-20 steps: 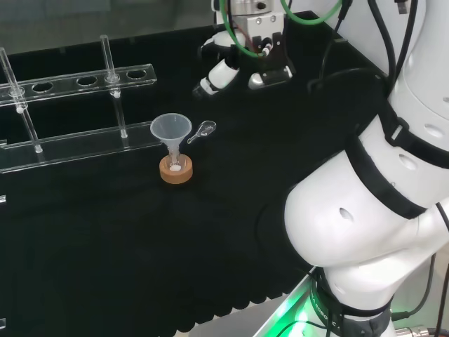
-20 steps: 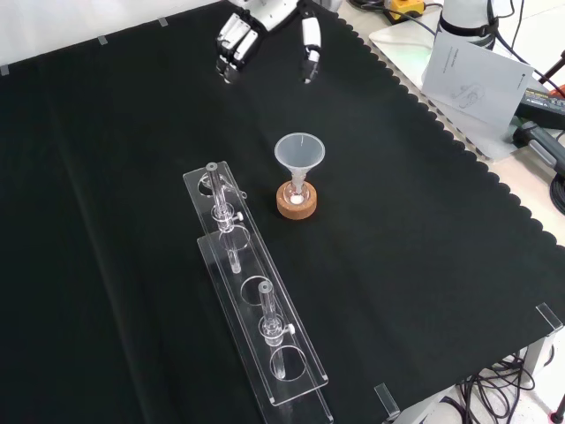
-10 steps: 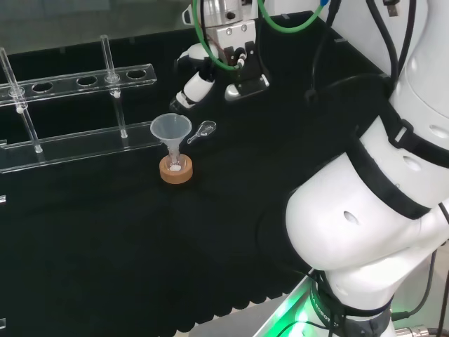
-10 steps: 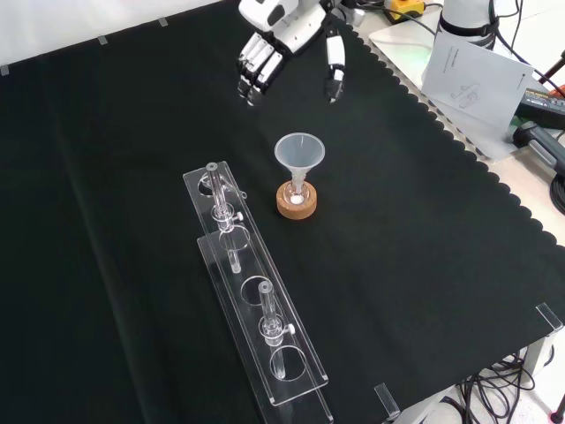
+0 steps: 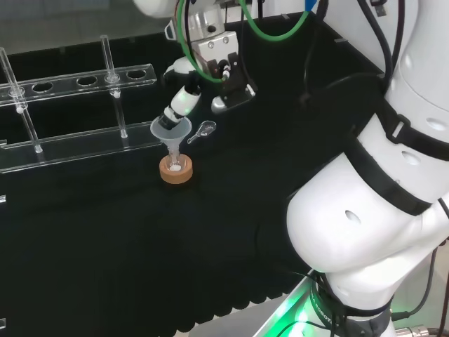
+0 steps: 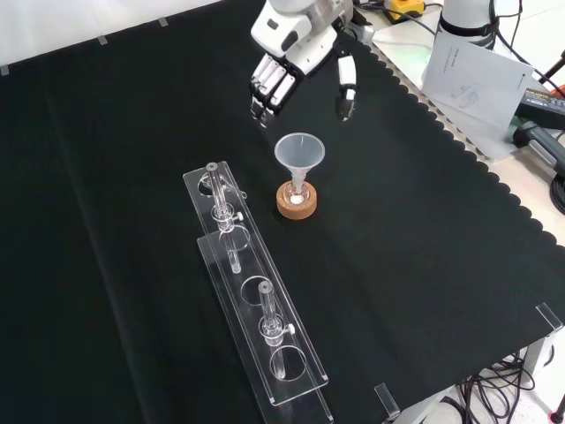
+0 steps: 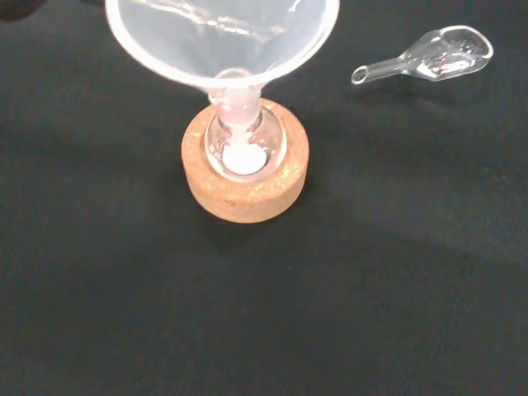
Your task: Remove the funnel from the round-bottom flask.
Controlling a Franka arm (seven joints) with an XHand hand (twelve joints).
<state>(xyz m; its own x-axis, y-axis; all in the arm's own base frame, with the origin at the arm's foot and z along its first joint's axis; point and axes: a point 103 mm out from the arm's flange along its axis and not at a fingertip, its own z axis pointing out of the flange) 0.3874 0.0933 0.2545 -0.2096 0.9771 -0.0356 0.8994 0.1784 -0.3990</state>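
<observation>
Your hand (image 6: 300,55) hangs over the funnel (image 6: 299,155) with fingers (image 6: 267,90) and thumb spread apart, gripping nothing. The funnel sits with its stem in the round-bottom flask (image 7: 245,150) on the cork ring (image 6: 297,201), beside the clear tube rack (image 6: 252,305). A small glass scoop (image 7: 429,59) lies nearby. Nothing is lifted yet; grasping and pulling out remain.
</observation>
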